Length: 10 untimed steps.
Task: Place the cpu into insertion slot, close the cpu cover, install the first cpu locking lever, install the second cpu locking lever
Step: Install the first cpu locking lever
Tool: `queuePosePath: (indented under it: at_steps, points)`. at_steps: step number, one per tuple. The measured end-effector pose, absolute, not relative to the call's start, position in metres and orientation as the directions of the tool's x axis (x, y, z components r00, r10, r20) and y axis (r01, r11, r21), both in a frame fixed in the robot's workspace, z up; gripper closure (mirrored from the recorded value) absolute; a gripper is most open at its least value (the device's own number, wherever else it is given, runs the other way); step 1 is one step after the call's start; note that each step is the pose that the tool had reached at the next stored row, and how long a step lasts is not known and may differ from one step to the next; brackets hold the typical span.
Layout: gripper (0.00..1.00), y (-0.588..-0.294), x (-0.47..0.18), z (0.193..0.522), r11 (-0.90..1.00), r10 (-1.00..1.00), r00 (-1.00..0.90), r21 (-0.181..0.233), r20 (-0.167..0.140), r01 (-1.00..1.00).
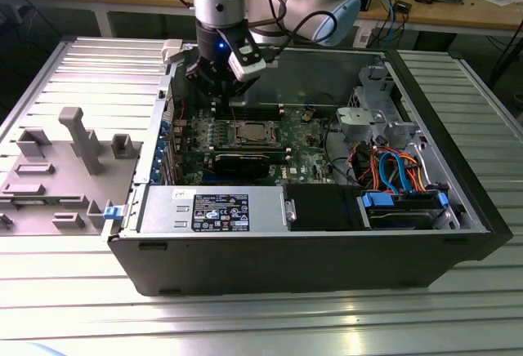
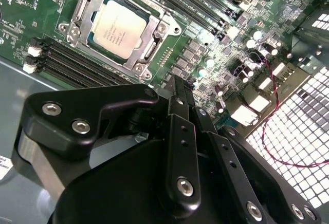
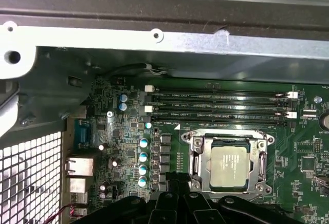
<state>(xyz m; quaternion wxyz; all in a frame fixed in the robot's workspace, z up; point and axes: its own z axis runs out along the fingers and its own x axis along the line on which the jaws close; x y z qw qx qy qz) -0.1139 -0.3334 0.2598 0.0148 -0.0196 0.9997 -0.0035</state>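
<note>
Ribbed metal is seen across the desk (image 1: 73, 307), on which an open computer case (image 1: 270, 250) is laid flat, nearer the desk edge at the exterior view's right than the opposite edge. A grey plastic fixture (image 1: 57, 168) is set beside the case, toward the desk edge at the exterior view's left. Inside the case a green motherboard (image 1: 306, 140) is mounted face up.

The end effector (image 1: 219, 95) is held above the part of the motherboard nearest the desk's far edge, clear of the board and touching nothing. In the second wrist view its fingers (image 2: 180, 147) are seen drawn together, and nothing is gripped between them.

The insertion slot (image 2: 77, 16) is found below the end effector and away from it toward the desk's near edge, a little toward the exterior view's right. It is flanked on two opposite sides by rows of long memory slots (image 3: 221, 106), whose long axes are laid parallel to the socket's sides. The cpu cover (image 2: 151, 44) is judged to be lowered already, since its metal frame is seen lying flat around the chip. The cpu (image 2: 117, 27) is seated in the slot, its dull silver top left showing through the cover's window. Being nearly square, it has no long axis to be reckoned with.
</note>
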Motion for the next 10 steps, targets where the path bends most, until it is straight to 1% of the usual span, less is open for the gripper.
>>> queuePosePath:
  at_steps: [10]
  points:
    - [0.89,-0.3247,-0.1160,0.2598,0.999,-0.039,-0.999,-0.008,-0.029,-0.039]
